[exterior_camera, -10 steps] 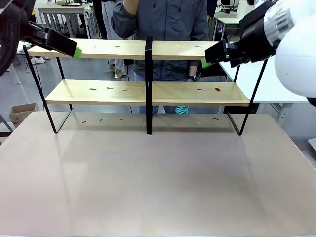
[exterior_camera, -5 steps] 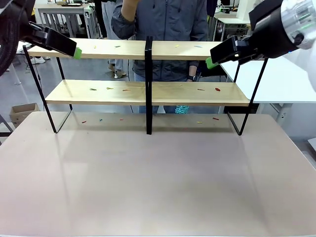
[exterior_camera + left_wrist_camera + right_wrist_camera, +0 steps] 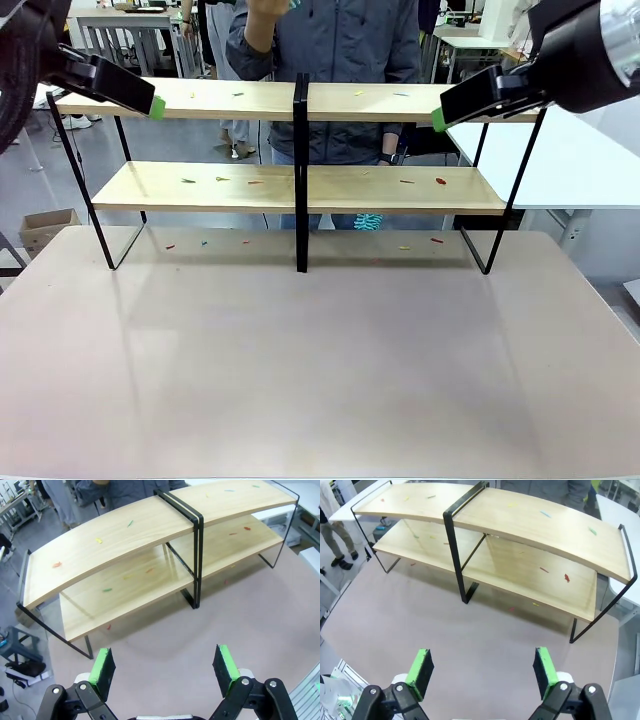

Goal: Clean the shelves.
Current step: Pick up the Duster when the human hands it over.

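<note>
The shelves (image 3: 330,190) stand across the far half of the table, two long light wooden boards on a thin black frame with a central upright (image 3: 300,170). Small coloured scraps lie on both boards, such as a red one (image 3: 440,181), and on the table beneath. My left gripper (image 3: 152,104) hovers by the top board's left end. It is open and holds nothing, as the left wrist view shows (image 3: 164,655), looking down on the shelves (image 3: 150,535). My right gripper (image 3: 438,118) hangs at the top board's right end, open too (image 3: 481,655), above the shelves (image 3: 520,525).
A person in a grey jacket (image 3: 330,40) stands right behind the rack with one hand raised. The brown table (image 3: 320,360) stretches bare in front of the rack. A white table (image 3: 560,170) stands at the right, and a cardboard box (image 3: 45,228) sits on the floor at left.
My right arm has drawn up and to the right, toward the top board's right end. The left arm has not moved.
</note>
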Robot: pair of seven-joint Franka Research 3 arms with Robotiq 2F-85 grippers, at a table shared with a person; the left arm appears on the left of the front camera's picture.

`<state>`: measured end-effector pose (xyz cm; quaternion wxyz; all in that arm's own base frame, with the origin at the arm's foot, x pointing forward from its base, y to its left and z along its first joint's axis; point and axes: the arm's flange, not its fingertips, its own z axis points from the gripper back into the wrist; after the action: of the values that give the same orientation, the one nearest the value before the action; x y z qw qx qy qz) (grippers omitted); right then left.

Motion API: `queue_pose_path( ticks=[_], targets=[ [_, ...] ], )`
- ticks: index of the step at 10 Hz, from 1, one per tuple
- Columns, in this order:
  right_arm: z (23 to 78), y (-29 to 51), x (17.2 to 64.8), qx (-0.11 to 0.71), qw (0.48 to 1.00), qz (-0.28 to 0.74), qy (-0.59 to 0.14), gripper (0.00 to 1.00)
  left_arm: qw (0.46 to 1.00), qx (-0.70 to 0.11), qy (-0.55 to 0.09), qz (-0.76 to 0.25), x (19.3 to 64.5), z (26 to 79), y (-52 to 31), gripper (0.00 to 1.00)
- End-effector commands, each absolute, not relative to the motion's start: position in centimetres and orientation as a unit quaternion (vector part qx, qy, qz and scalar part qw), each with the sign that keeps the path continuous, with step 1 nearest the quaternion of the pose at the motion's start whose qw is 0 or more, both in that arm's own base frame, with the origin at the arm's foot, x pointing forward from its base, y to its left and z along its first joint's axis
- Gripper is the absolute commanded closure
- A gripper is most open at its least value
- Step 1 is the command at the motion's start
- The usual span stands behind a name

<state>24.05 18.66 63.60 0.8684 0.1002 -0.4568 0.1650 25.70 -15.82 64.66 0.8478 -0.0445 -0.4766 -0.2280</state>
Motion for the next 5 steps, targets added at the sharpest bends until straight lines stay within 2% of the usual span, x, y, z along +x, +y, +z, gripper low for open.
queue_pose_path(
  ticks=[1, 5],
  targets=[
    [61.93, 18.35, 23.23, 0.091, 0.87, 0.153, -0.459, 0.0, 0.846, -0.05, -0.481, -0.222, 25.75, 64.76, -15.76, 0.0],
    [61.71, 18.17, 22.99, 0.095, 0.869, 0.158, -0.46, 0.0, 0.846, -0.05, -0.481, -0.222, 25.75, 64.76, -15.76, 0.0]
  ],
)
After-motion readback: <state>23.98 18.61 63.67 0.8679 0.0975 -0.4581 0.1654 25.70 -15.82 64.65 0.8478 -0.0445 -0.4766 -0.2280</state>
